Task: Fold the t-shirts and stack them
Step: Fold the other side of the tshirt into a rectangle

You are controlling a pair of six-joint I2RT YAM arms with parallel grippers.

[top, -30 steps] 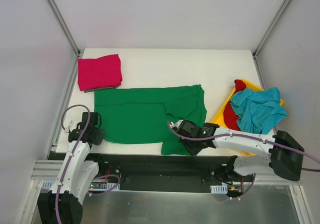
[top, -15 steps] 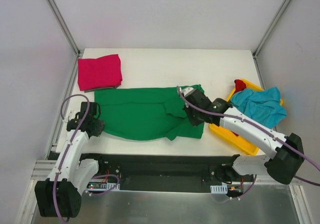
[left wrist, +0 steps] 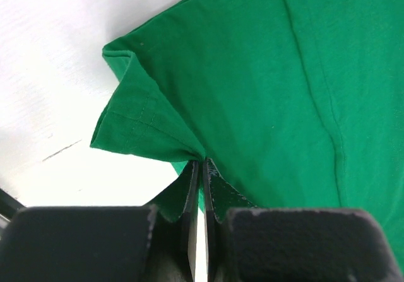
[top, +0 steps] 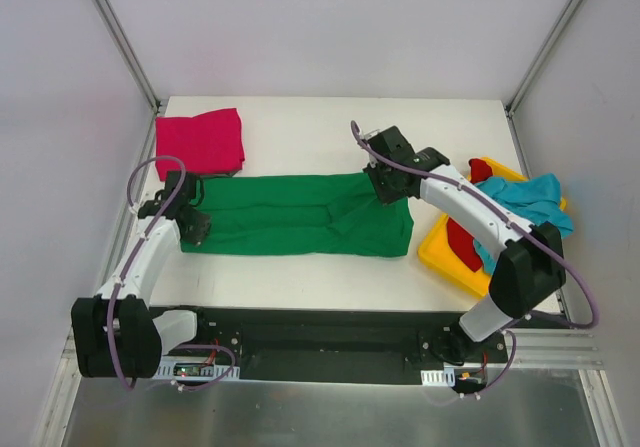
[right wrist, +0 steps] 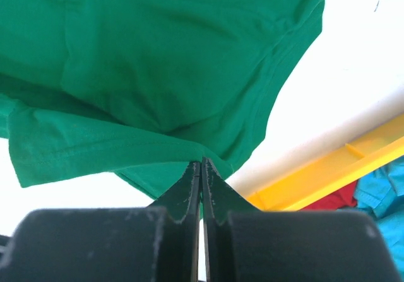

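Jaws pressed together, pinching green t-shirt (top: 290,225): left gripper (left wrist: 201,166) at left end, right gripper (right wrist: 201,163) at right end, far edge.

Bright, diffuse light left the white table (top: 330,132) nearly glaring in the wrist views. The green t-shirt (top: 290,225) cast only soft, thin shadows. Close up, the left gripper (left wrist: 201,171) and right gripper (right wrist: 201,171) looked dark and slightly blurred.
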